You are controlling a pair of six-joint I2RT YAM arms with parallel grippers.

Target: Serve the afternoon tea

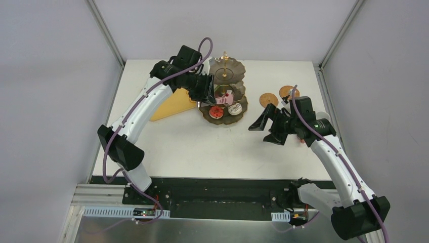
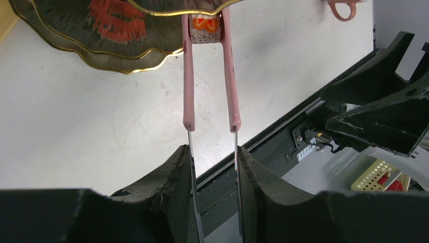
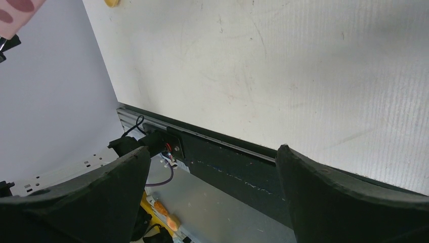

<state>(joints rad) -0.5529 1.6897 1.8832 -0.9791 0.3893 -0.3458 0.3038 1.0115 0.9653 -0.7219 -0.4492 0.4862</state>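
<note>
A: Where is the stand (image 1: 233, 67)?

B: At about 12 o'clock on the table (image 1: 202, 147), toward the far edge. It has three dark scalloped tiers on a gold rod. Two cakes lie on the bottom tier: a red-topped one (image 1: 216, 112) and a pale one (image 1: 234, 108) just beside it.

A: And the left gripper (image 2: 213, 152)?

B: It is up at the stand, on its 9 o'clock side. Its fingers are pressed in on the metal arms of a pair of pink-tipped tongs (image 2: 231, 76), narrow but not fully together. The tong tips pinch a small cake (image 2: 204, 30), speckled with an orange-red top. It sits just under the gold rim of an upper tier. Whether it touches a tier, I cannot tell.

A: The right gripper (image 3: 208, 152)?

B: It hangs over bare table at about 3 o'clock, well apart from the stand. Its jaws are spread wide with nothing between them.

A: The coasters?

B: Two round woven ones at about 2 o'clock, side by side: one (image 1: 268, 98) nearer the stand, the other (image 1: 289, 91) just beyond it, partly behind the right arm.

A: Any cups?

B: A pinkish cup (image 2: 346, 7) shows at the top edge of the left wrist view, mostly cut off. A yellow board (image 1: 172, 105) lies at 10 o'clock, under the left arm.
</note>
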